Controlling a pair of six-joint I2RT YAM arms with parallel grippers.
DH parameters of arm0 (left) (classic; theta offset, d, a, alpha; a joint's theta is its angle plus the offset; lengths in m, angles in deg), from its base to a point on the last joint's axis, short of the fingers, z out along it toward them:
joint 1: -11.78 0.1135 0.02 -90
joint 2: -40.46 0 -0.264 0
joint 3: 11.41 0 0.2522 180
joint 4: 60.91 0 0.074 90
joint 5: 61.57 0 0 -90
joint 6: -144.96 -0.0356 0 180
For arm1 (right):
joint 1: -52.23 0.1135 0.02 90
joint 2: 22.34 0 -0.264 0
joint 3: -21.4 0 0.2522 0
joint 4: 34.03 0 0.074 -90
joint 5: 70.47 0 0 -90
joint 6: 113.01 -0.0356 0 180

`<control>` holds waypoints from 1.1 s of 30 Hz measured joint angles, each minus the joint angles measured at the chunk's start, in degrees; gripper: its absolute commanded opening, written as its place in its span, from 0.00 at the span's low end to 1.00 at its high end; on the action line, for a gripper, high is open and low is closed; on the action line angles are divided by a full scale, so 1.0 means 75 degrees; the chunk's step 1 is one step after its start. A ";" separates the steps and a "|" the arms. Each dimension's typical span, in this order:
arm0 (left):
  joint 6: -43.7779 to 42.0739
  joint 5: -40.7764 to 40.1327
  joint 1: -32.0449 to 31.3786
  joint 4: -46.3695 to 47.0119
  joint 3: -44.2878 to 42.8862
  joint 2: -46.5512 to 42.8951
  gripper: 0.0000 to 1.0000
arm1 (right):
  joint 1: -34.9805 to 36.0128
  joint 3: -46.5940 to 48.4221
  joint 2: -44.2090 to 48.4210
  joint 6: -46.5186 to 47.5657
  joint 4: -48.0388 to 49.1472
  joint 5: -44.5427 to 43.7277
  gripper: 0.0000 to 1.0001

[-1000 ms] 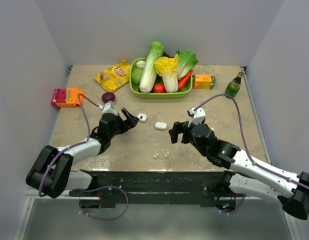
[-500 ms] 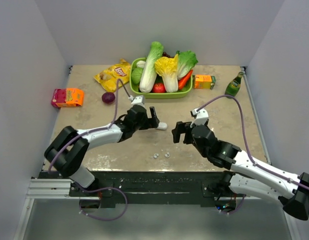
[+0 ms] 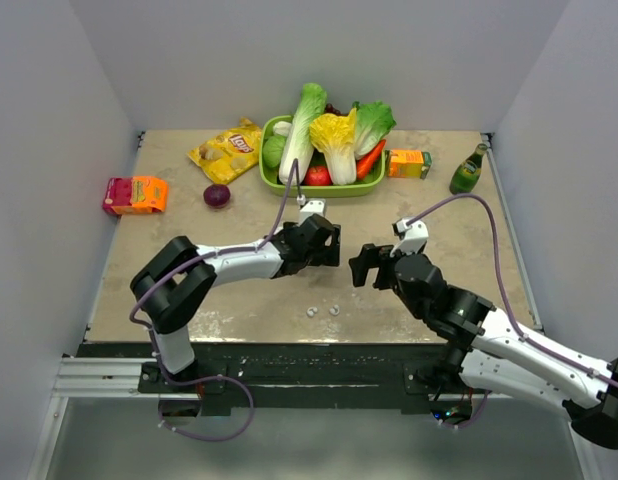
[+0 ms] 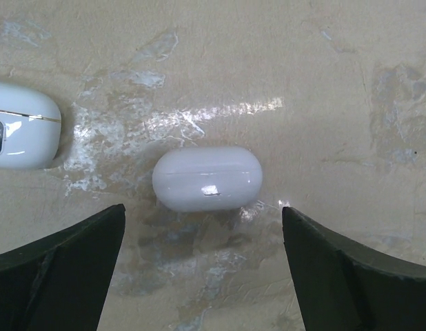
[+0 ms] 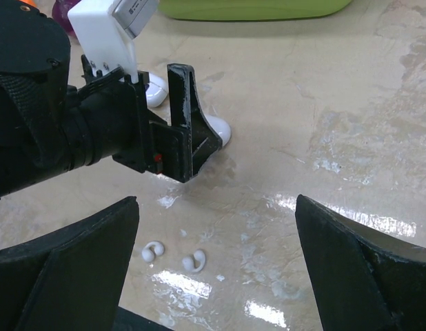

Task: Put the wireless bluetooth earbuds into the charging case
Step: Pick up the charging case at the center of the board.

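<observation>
Two earbuds [image 3: 312,311] lie loose on the surface [image 3: 179,215] near the front edge, untouched. The case [image 4: 207,178] sits beyond them, looking shut. And here's the change: the left arm has swept in from the far left, and its fingers [image 4: 68,255] now hang spread either side of the case, not touching. The right fingers [image 5: 75,262], also apart, wait opposite. A grab on the case looks next; nothing is inserted yet.
</observation>
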 measured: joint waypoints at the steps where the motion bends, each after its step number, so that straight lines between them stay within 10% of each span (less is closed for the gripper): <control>1: -0.0006 -0.0047 0.0012 0.0000 0.0000 0.0020 1.00 | 0.0000 -0.0006 0.0026 0.0000 -0.0020 0.0000 0.98; 33: 0.0927 -0.1294 -0.0195 -0.1212 -0.1326 0.1329 0.91 | 0.0000 -0.0128 0.0108 0.0000 -0.0029 0.0006 0.98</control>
